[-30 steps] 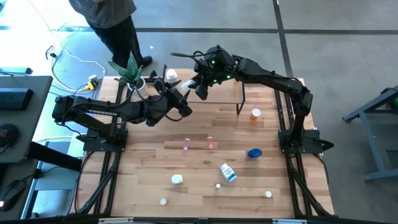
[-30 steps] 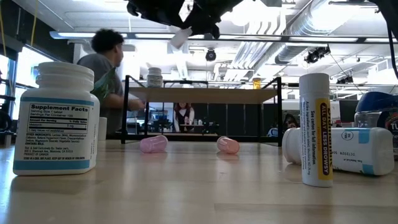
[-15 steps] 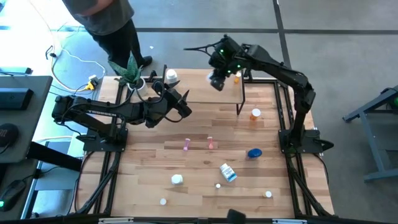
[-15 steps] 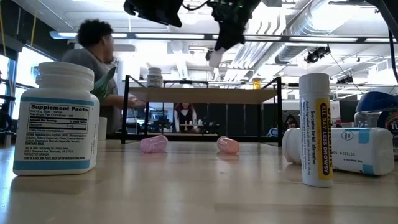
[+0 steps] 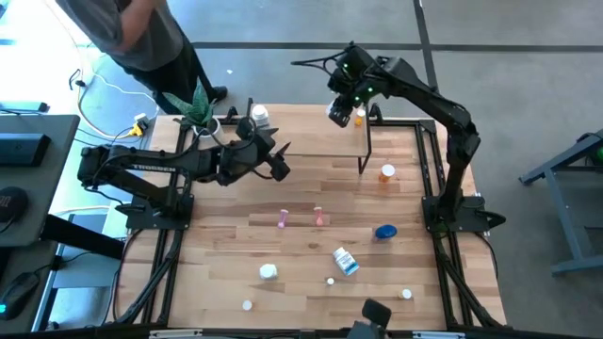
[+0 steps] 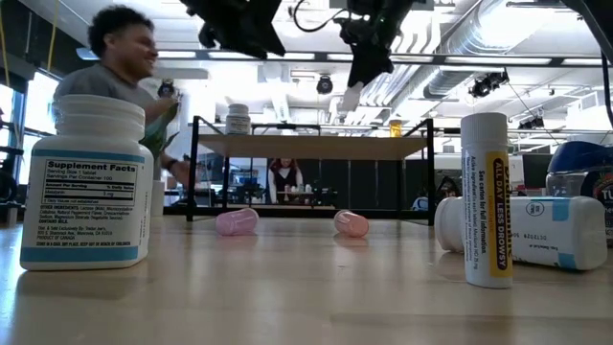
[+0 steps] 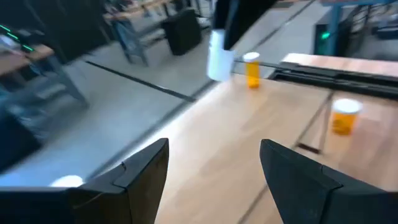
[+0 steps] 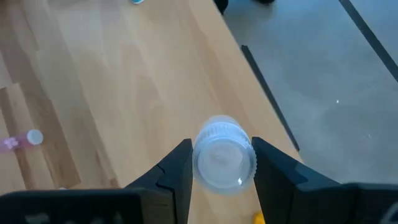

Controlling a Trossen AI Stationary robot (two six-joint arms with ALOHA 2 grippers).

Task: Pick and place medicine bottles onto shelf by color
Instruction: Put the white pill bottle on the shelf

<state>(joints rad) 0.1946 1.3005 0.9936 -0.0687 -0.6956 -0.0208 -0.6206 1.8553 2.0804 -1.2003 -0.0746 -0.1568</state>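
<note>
My right gripper (image 5: 339, 113) is shut on a small white bottle (image 6: 351, 96), high above the right end of the shelf (image 6: 316, 146). The shelf, a light-wood board on black legs, carries a white bottle (image 6: 238, 119) at its left end and an orange one (image 6: 395, 127) at its right end. My left gripper (image 5: 275, 162) hovers open over the shelf's left front part, touching nothing. On the table stand or lie two pink vials (image 5: 283, 219) (image 5: 319, 217), a squat blue bottle (image 5: 384, 232), a white bottle with blue label (image 5: 346, 261), a white-capped orange bottle (image 5: 387, 173) and several small white ones. My right gripper pinches the white bottle's side (image 8: 224, 160) between its two fingers (image 8: 177, 168). The fingers point down and slant, and the bottle lies along them, its ribbed round end facing the wrist camera. Lifted clear, it sticks out tilted below the fingertips (image 6: 351, 96).
A person (image 5: 141, 38) stands beyond the table's far left corner, near a green plant (image 5: 193, 104). In the low view a big supplement bottle (image 6: 91, 182) and a tall white tube (image 6: 486, 196) stand close to the camera. Bare wood lies between the shelf and the scattered bottles.
My right gripper has carried the white bottle from beside my left gripper toward the table's right and far edge, over the shelf's right end, staying shut on it. My left gripper has kept about where it was. The person has stepped to the left.
</note>
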